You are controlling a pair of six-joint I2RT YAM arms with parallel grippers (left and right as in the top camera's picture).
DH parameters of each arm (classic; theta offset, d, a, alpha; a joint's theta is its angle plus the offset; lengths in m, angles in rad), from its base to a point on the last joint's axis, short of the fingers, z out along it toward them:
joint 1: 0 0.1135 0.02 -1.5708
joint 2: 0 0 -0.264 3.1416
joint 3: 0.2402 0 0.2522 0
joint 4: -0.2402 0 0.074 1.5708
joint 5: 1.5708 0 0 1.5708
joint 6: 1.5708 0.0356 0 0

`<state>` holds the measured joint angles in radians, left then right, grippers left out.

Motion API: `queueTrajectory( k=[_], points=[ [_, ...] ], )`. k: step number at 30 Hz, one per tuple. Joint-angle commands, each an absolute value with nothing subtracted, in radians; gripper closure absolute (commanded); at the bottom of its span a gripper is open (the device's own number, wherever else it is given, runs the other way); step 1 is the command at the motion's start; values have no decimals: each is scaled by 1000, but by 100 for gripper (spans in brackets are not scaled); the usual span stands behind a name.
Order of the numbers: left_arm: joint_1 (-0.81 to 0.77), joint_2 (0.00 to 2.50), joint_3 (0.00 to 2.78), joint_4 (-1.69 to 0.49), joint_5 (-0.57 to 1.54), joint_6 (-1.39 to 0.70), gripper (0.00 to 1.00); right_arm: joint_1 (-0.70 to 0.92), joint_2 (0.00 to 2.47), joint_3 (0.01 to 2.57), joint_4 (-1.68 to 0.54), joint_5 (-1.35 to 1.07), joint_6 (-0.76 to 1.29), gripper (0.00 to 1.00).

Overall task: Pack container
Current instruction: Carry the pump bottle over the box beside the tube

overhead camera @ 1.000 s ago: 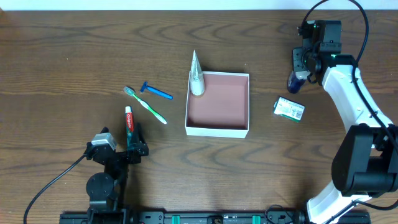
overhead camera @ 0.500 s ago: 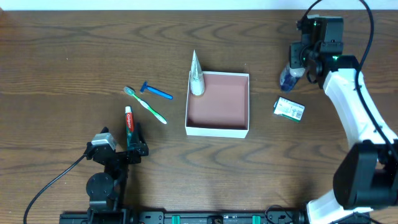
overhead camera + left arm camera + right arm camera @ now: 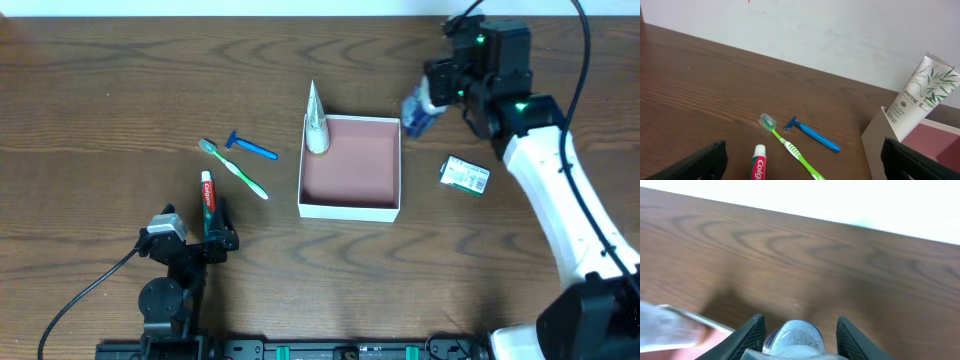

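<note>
A dark wood-grain table carries the square white-walled container with a reddish-brown floor at its centre. The right gripper is half-closed on a small bluish bottle, seemingly just past the container's far right corner. The left gripper gapes wide, holding nothing, beside a red-and-white toothpaste tube.

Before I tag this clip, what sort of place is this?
Probably a robotics lab bench: a white robot arm at a wooden table, a white wall, toothpaste and razor laid beside a container.
</note>
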<state>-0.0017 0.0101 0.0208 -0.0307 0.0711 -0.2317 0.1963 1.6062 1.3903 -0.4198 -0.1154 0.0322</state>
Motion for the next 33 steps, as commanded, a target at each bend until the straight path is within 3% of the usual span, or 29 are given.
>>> queueTrajectory(
  k=[1,13,33],
  points=[
    [1,5,4,-66,79,-219,2,244,1532,1400,-400,-147,111,83],
    [1,5,4,-66,79,-219,2,389,1535,1399,-440,-137,303,79],
    [1,5,4,-66,79,-219,2,551,1740,1399,-286,107,174,80]
  ],
)
